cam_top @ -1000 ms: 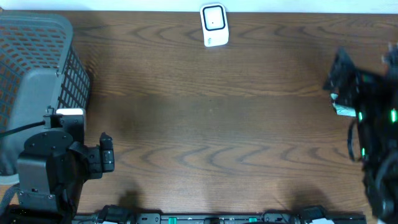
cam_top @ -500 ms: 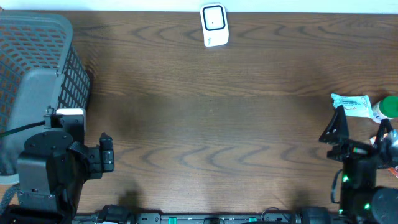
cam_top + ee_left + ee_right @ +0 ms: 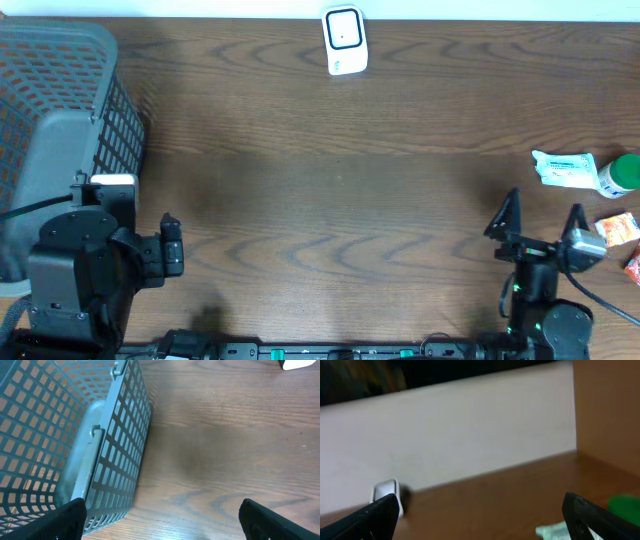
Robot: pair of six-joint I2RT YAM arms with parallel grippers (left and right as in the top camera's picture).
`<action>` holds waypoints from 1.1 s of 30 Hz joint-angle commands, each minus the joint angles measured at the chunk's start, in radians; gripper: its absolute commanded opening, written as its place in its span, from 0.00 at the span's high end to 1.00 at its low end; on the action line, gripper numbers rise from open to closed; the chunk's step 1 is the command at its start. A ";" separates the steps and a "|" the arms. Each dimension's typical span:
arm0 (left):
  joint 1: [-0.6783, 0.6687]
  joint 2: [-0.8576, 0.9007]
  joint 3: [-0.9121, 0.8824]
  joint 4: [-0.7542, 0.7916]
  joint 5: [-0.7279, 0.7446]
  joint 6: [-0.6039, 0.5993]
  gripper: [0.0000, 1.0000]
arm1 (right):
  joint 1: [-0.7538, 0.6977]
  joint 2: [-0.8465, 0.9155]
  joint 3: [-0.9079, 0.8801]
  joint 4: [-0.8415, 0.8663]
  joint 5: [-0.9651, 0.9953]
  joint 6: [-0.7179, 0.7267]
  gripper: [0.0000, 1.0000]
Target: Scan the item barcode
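several items are crowding the right edge of the table (image 3: pixel 330 200), so a reach is risking a pinch on two at once, or a nudge sending the green-capped bottle (image 3: pixel 625 174) rolling; the barcode on the flat white packet (image 3: pixel 563 168) may be facing away from the scanner (image 3: pixel 343 40), sitting well apart at the far edge. the right gripper (image 3: pixel 540 214), jaws gaping wide and empty, is hovering near the packet, on the robot's side of it. the left gripper (image 3: pixel 160 522) is gaping empty beside the mesh basket (image 3: pixel 60 60).
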 commanded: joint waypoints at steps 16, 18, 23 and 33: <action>0.004 0.000 0.001 -0.001 -0.005 -0.005 0.02 | -0.016 -0.008 -0.178 -0.026 -0.034 -0.176 0.01; 0.004 0.000 0.001 -0.001 -0.005 -0.005 0.02 | -0.011 -0.008 -0.178 -0.025 -0.034 -0.194 0.01; 0.004 0.000 0.001 -0.001 -0.005 -0.005 0.02 | -0.009 -0.008 -0.178 -0.024 -0.035 -0.194 0.01; 0.004 0.000 0.001 -0.001 -0.005 -0.005 0.02 | -0.009 -0.008 -0.178 -0.024 -0.035 -0.194 0.01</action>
